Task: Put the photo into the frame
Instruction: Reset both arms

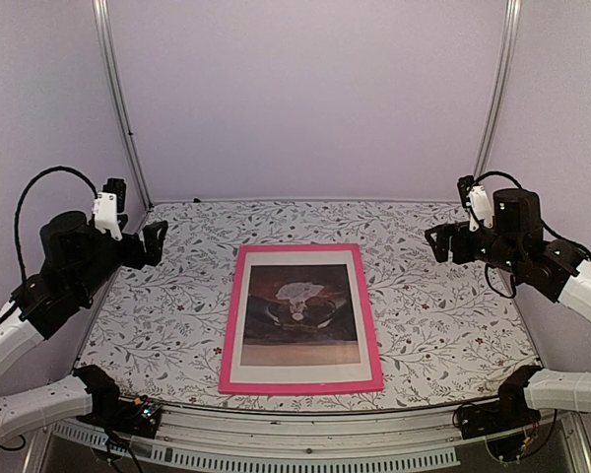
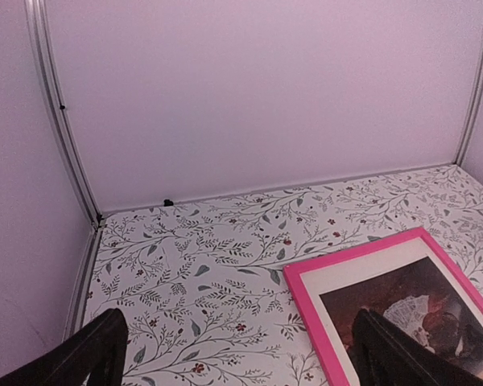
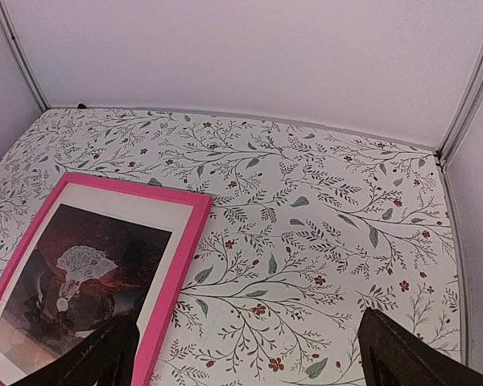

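— Jaws on the left gripper (image 1: 150, 243) and the right gripper (image 1: 439, 241) both stand wide apart and hold nothing. Each hangs above the tabletop (image 1: 443, 315), one off either side of the work.

— And the photo (image 1: 300, 301)?

— It lies flat inside the pink frame (image 1: 230, 315), mid-tabletop. A pale mat (image 1: 300, 356) shows as a border all round it, between print and rails. It looks squarely seated, so the task seems done or close to it.

— How would it handle if an arm had to touch it?

— By its looks the print is thin, light and bendy, with a smooth face that would mark easily. Lying flat with no edge raised, it offers nothing to pinch, so a fingertip pressing and sliding near a corner would be the gentler way. The frame is stiff but thin-railed and probably light, and a careless push would slide it across the tabletop. The outer edge of a long rail is the place to take hold, with the other arm steadying the opposite rail.

— Anything in the way?

— No other object shows between either gripper and the frame. The enclosure walls (image 1: 305, 99) and their metal corner posts (image 1: 118, 99) stand close behind and beside the arms, which limits a wide swing.
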Robot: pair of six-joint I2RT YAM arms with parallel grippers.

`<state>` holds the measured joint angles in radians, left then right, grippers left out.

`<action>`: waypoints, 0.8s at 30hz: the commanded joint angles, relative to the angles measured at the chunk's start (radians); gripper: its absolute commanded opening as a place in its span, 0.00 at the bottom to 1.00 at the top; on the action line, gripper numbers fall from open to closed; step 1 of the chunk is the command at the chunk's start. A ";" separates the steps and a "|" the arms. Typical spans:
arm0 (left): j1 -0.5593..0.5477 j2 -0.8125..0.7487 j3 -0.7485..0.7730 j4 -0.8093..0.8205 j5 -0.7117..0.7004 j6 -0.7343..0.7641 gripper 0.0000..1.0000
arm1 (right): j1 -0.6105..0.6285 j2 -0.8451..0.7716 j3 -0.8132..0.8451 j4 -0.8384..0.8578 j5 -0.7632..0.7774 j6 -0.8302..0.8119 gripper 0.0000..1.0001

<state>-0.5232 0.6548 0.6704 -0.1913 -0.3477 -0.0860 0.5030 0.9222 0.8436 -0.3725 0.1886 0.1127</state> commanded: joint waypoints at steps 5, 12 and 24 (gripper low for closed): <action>0.009 -0.012 -0.014 0.025 0.008 0.000 1.00 | -0.004 -0.013 0.004 0.016 0.011 0.004 0.99; 0.009 -0.010 -0.015 0.020 0.011 0.005 1.00 | -0.004 -0.022 -0.005 0.015 0.020 0.001 0.99; 0.009 0.000 -0.012 0.013 0.011 0.007 1.00 | -0.004 -0.011 -0.015 0.026 0.017 0.001 0.99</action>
<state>-0.5232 0.6544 0.6701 -0.1925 -0.3470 -0.0856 0.5030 0.9173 0.8429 -0.3721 0.1928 0.1127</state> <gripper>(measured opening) 0.996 0.989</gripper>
